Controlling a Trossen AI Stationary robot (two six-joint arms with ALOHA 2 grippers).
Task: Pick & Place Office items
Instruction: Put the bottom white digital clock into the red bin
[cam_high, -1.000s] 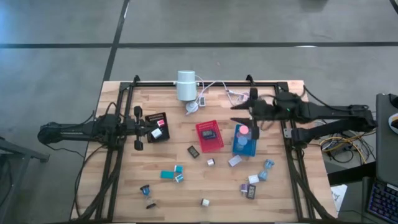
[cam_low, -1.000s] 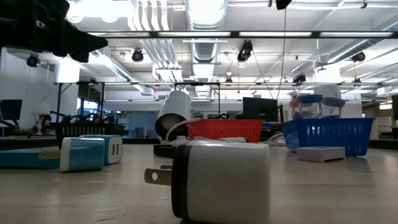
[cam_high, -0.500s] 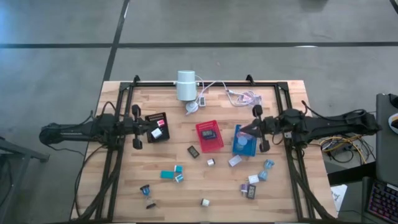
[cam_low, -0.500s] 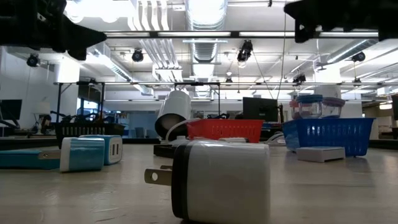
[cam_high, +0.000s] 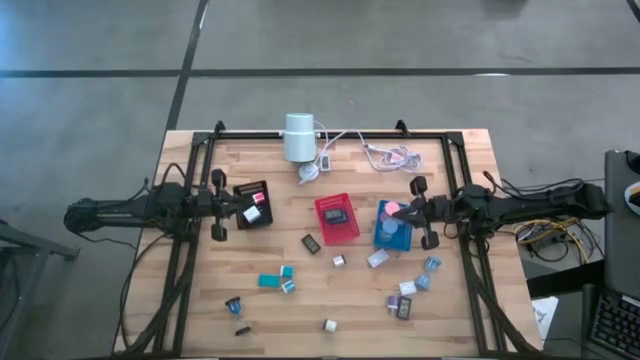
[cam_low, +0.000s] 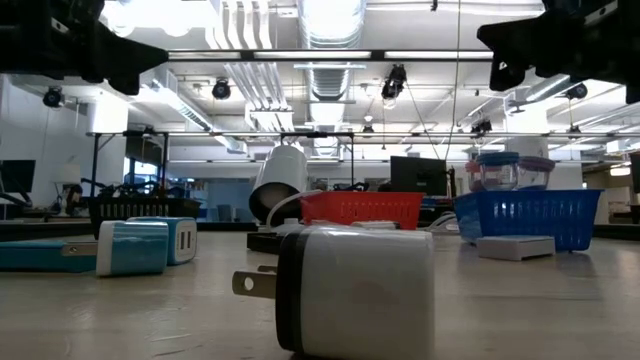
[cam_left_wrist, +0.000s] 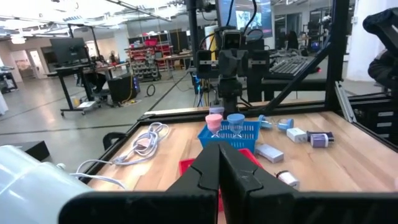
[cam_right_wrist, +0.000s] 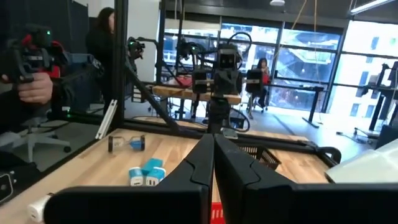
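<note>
Office items lie scattered on the wooden table: teal blocks (cam_high: 270, 281), a white block (cam_high: 330, 325) and small grey and black pieces (cam_high: 404, 306). In the low view a white plug block (cam_low: 350, 290) lies close up on its side. A pink disc (cam_high: 392, 208) sits in the blue tray (cam_high: 392, 238). My left gripper (cam_high: 243, 208) hovers shut and level at the black tray (cam_high: 250, 190), holding nothing. My right gripper (cam_high: 398, 211) is shut and level over the blue tray's right part, also holding nothing. Both wrist views show the fingers closed together (cam_left_wrist: 219, 163) (cam_right_wrist: 213, 155).
A red tray (cam_high: 336, 218) stands between the black and blue trays. A white cylinder (cam_high: 298, 137) with white cables (cam_high: 385, 155) sits at the far edge. Black frame rails (cam_high: 185, 270) run along the table's left and right sides. A person (cam_right_wrist: 102, 37) is in the room beyond.
My right gripper has come down and drawn back toward the table's right edge, from above the table between the red and blue trays to the blue tray's right part, and its fingers have shut on nothing. No item has moved.
</note>
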